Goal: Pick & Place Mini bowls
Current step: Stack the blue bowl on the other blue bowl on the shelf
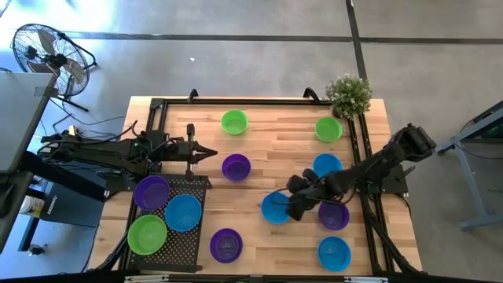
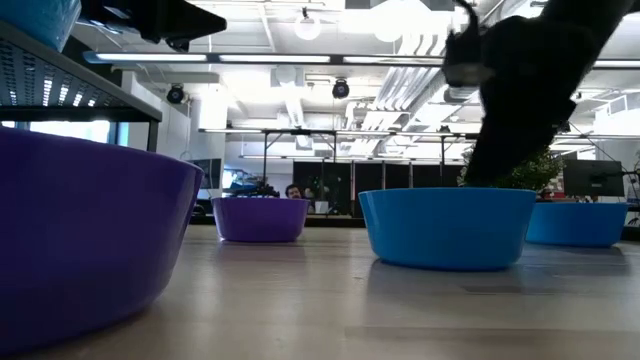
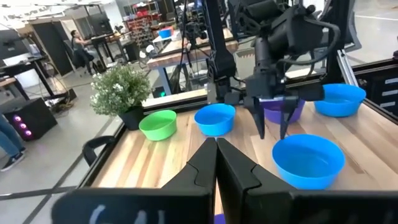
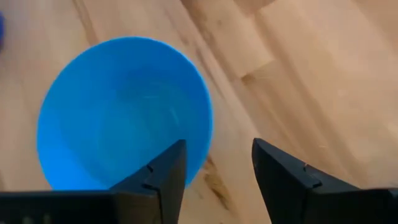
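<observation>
Several mini bowls in blue, purple and green stand upright on the wooden table (image 1: pixel 267 145). My right gripper (image 1: pixel 292 209) (image 4: pixel 217 158) hangs open, slanting down over the edge of one blue bowl (image 1: pixel 273 209) (image 4: pixel 118 112). One finger is above the bowl's inside and the other above the bare wood beside it. In the left wrist view its fingertips (image 3: pixel 260 132) stand just above that bowl's far rim (image 3: pixel 308 160). My left gripper (image 1: pixel 211 152) (image 3: pixel 216 158) is shut, level, over the table's left part, holding nothing.
A black perforated tray (image 1: pixel 177 245) at the near left holds a purple bowl (image 1: pixel 152 191), a blue bowl (image 1: pixel 183 212) and a green bowl (image 1: pixel 146 234). A purple bowl (image 1: pixel 335 215) sits right beside my right gripper. A potted plant (image 1: pixel 349 94) stands at the far right corner.
</observation>
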Controlling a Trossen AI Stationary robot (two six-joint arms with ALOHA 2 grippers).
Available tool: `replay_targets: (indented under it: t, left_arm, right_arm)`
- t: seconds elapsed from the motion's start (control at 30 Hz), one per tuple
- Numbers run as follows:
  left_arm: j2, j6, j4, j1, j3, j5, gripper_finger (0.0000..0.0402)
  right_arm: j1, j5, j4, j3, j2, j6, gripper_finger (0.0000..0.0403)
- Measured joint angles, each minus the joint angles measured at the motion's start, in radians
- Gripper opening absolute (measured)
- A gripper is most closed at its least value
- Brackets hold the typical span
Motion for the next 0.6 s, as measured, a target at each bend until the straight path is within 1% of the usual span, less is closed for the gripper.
replay_targets:
  t: [0.13,0.2,0.27,0.4,0.5,0.6]
  left_arm:
    - [0.0,0.0,-0.007,0.0,0.0,0.0,0.0001]
    - [0.0,0.0,-0.013,0.0,0.0,0.0,0.0001]
    - [0.0,0.001,-0.018,0.0,0.0,0.0,0.0001]
    - [0.0,0.003,-0.018,0.0,0.0,0.0,0.0001]
    - [0.0,0.003,-0.018,0.0,0.0,0.001,0.0001]
    - [0.0,0.003,-0.018,0.0,0.0,0.001,0.0001]
  right_arm:
    - [-0.021,-0.115,0.023,0.0,0.028,0.0,0.0151]
    - [-0.012,-0.133,0.011,-0.001,0.027,-0.049,0.0146]
    - [0.004,-0.118,-0.007,-0.001,0.01,-0.095,0.0147]
    - [0.047,-0.031,-0.045,-0.001,-0.045,-0.194,0.0162]
    - [0.111,0.025,-0.031,-0.001,-0.078,-0.293,0.0174]
    - [0.191,0.061,0.016,0.0,-0.067,-0.365,0.0175]
